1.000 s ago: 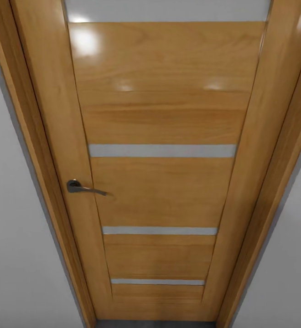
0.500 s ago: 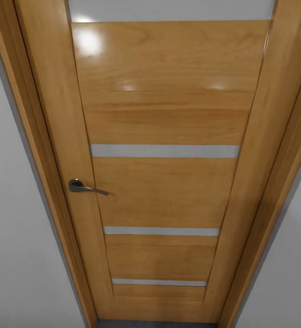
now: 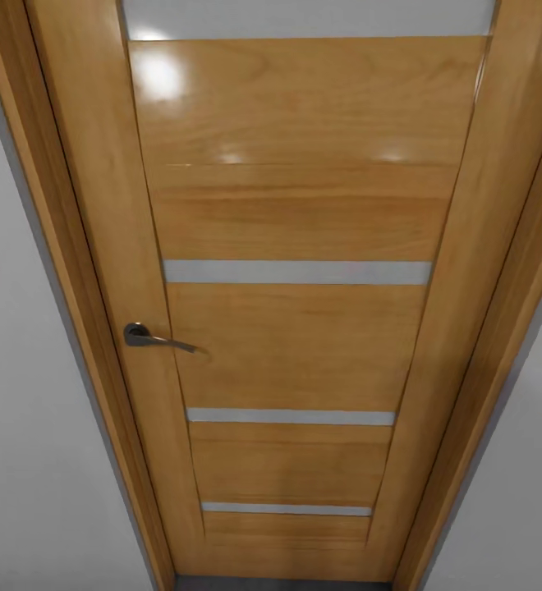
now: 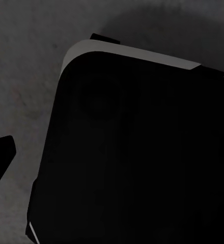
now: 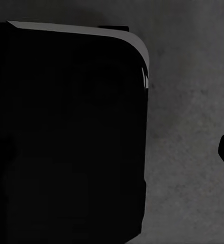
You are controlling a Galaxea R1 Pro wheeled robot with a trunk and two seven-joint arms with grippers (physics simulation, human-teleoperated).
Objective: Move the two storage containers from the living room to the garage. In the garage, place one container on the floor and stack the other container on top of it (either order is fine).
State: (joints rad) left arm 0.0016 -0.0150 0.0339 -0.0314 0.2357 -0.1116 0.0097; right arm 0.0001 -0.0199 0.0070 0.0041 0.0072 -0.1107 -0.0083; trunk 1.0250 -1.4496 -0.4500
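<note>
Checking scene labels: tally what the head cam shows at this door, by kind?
Wood door: 1
Door handle: 1
Pale glass strips in the door: 4
Door frame: 1
Grey wall sections beside the frame: 2
Total: 9

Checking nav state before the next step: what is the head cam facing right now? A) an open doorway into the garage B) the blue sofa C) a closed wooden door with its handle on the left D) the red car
C: the head view shows a shut wooden door set in its frame, with pale horizontal strips and a dark metal lever handle at its left edge.
</note>
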